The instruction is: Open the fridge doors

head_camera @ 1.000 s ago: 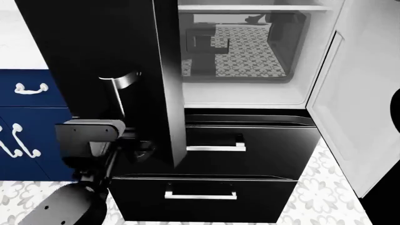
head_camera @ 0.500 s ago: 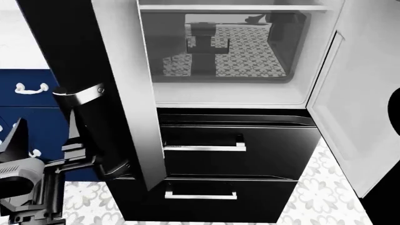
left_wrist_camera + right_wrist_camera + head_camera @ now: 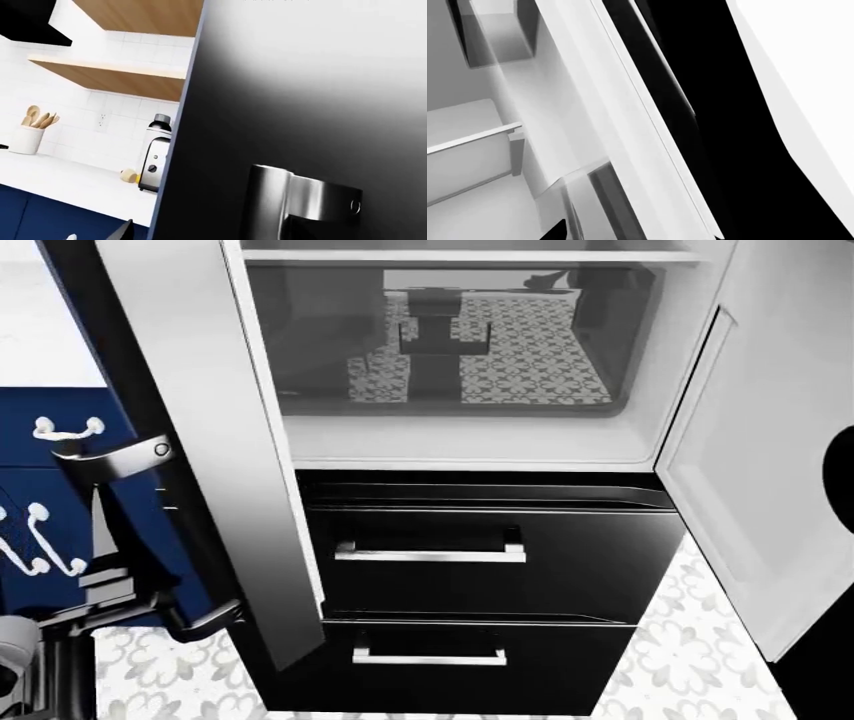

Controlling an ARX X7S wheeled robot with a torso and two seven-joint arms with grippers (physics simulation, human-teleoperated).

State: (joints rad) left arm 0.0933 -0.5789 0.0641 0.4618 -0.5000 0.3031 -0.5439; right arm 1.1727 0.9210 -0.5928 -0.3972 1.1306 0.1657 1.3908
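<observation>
Left arm: its grey housing (image 3: 14, 655) shows at the head view's lower left; the left pincer itself is visible, up at the left door's silver handle.
Left door (image 3: 200, 440): swung well open, white inner face outward; its silver handle (image 3: 114, 455) runs vertically, just beyond the left arm, the nearer one.
Right pincer: out of sight, state unknown.
Right door (image 3: 774, 470): wide open at the right.
Drawers (image 3: 507, 550): shut, below the open fridge.
</observation>
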